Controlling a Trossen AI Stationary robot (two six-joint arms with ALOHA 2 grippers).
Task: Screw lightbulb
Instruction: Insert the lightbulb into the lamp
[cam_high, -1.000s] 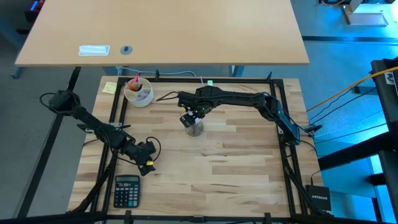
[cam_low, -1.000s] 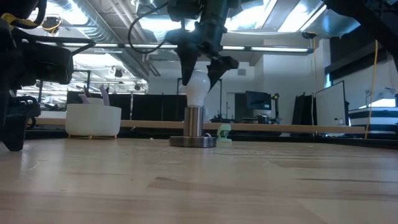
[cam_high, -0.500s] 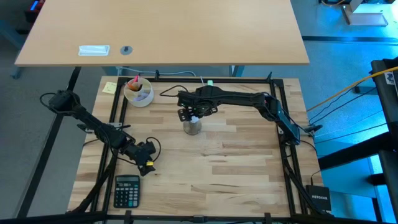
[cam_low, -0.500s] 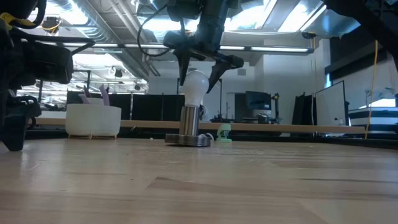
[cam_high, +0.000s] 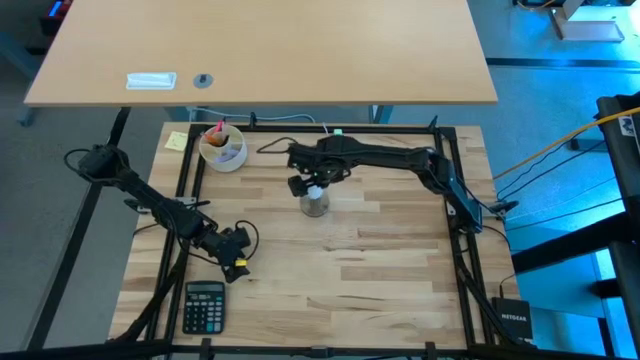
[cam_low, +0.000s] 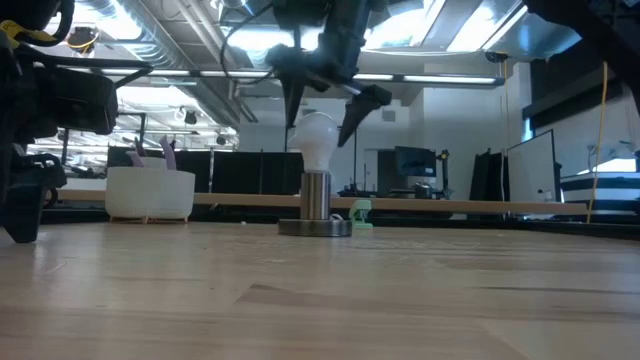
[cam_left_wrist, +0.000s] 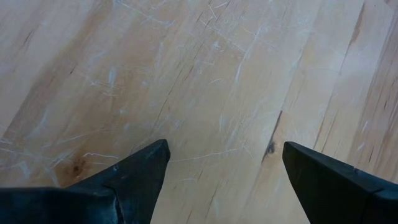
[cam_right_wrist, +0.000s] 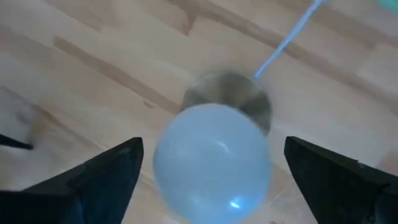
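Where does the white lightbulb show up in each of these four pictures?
High view: lightbulb at the table's upper middle, under the right gripper.
Low view: centre, upright on the grey socket base.
Left wrist view: not in it.
Right wrist view: centre, between the open fingers.
Shared landmark: the socket base.

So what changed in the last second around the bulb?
The right gripper opened and let go of the bulb, its fingers now spread clear of it. The bulb stays upright in the socket. The left gripper waits open, unmoved.

bulb (cam_right_wrist: 212, 158) blurred | socket (cam_right_wrist: 239, 99) partly hidden | cord (cam_right_wrist: 292, 34) cut off
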